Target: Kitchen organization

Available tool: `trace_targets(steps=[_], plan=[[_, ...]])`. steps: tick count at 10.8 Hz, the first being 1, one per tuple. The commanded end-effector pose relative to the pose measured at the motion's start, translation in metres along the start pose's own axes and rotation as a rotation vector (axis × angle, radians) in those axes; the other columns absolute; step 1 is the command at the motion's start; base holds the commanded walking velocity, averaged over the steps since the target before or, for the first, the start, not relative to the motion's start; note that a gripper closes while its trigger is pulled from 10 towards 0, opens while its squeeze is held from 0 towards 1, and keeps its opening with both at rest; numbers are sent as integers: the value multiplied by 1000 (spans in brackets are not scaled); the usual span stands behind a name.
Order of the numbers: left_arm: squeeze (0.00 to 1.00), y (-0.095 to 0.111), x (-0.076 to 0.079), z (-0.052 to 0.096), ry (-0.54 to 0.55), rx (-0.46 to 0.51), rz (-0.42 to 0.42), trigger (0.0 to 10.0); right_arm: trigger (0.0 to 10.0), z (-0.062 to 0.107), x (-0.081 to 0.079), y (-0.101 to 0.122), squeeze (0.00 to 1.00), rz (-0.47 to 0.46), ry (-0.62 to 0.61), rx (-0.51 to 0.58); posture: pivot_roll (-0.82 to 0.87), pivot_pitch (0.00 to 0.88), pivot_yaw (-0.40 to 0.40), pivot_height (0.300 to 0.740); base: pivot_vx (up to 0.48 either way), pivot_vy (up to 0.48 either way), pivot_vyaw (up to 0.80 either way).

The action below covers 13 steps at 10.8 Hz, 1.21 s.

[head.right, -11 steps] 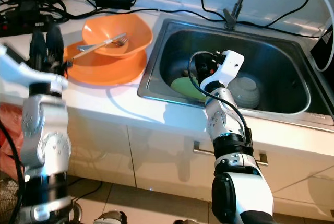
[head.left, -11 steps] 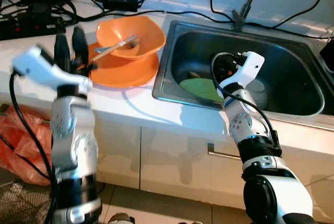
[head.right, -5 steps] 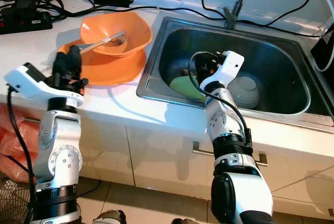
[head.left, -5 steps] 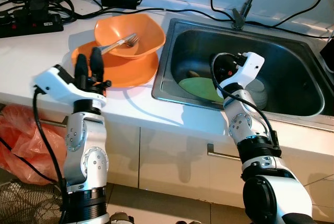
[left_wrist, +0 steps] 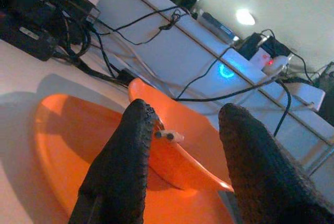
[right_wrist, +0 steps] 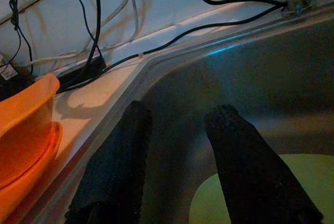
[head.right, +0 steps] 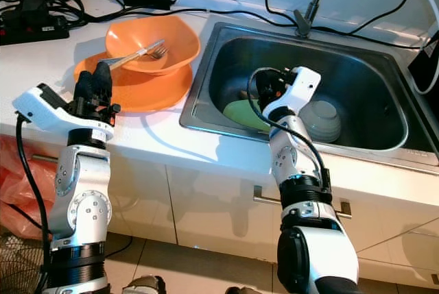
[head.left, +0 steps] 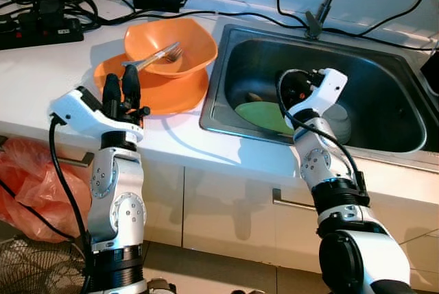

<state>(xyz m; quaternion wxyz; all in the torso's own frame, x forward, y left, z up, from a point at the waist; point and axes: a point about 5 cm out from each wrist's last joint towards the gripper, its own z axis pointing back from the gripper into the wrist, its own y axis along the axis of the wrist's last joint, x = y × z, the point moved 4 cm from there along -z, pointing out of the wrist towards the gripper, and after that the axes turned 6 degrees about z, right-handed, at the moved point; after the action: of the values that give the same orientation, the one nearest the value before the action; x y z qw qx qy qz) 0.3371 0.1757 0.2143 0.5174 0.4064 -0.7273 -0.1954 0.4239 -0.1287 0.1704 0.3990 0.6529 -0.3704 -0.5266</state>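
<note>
My left gripper (head.left: 121, 87) hovers open over the orange plate (head.left: 164, 92). The fork (head.left: 154, 56) lies in the bowl (head.left: 171, 46), tines toward the sink (head.left: 384, 99). My right gripper (right_wrist: 177, 145) hangs open above the green plate (head.left: 264, 116).

Two silver jointed arms with black ring bands carry white wrist housings, a black cable looping beside each, and the left gripper (head.left: 121, 87) and right gripper (right_wrist: 177, 148) have long black textured fingers.
</note>
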Motion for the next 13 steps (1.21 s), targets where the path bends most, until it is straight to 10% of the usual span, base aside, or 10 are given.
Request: trace_targets(steps=[1,13], plan=[[0,3,6,-4,-9,19,19,10000,10000,2,5,2,0,1,-13,13,154,86,-96,740,0,0,0],[0,-19,12,-17,-8,-52,21,10000,10000,2,8,5,0,5,-20,20,132,88,-97,740,0,0,0]])
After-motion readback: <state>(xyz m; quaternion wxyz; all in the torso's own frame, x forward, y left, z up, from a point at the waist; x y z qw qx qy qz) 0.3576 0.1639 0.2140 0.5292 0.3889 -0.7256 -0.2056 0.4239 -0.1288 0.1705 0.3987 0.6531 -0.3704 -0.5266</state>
